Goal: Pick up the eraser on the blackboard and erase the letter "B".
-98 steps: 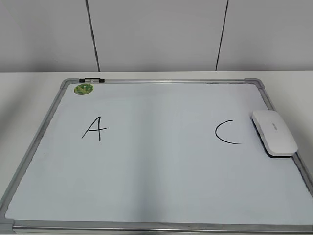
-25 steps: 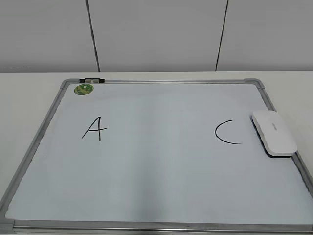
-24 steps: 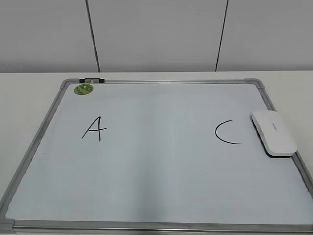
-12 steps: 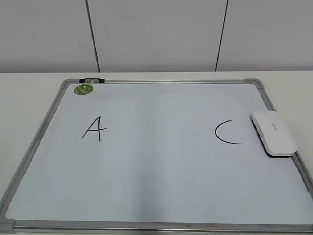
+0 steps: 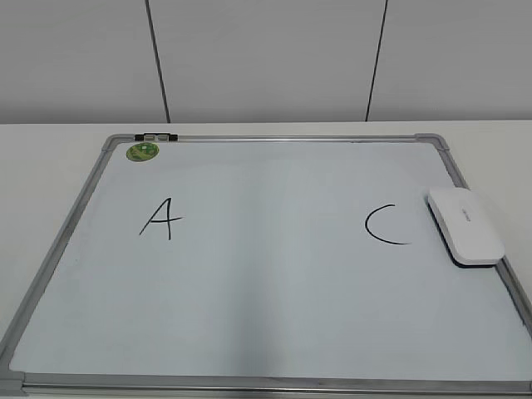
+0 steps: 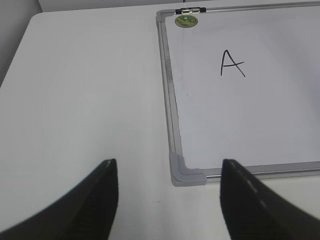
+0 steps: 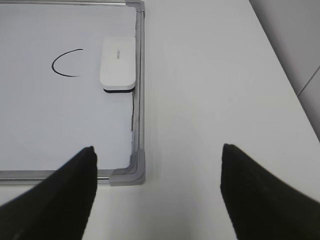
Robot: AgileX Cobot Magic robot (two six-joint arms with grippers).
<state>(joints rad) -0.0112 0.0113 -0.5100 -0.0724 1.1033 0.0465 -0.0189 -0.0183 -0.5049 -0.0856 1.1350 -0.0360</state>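
The blackboard is a white board in a silver-grey frame, flat on the table. It bears a black "A" on the left and a black "C" on the right. No letter "B" shows between them. The white eraser lies at the board's right edge, next to the "C"; it also shows in the right wrist view. My left gripper is open and empty above the board's near left corner. My right gripper is open and empty above the near right corner. Neither gripper shows in the exterior view.
A round green magnet sits at the board's far left corner beside a small black-and-silver clip. The board's grey corner caps lie between the jaws. White tabletop flanks the board. A panelled wall stands behind.
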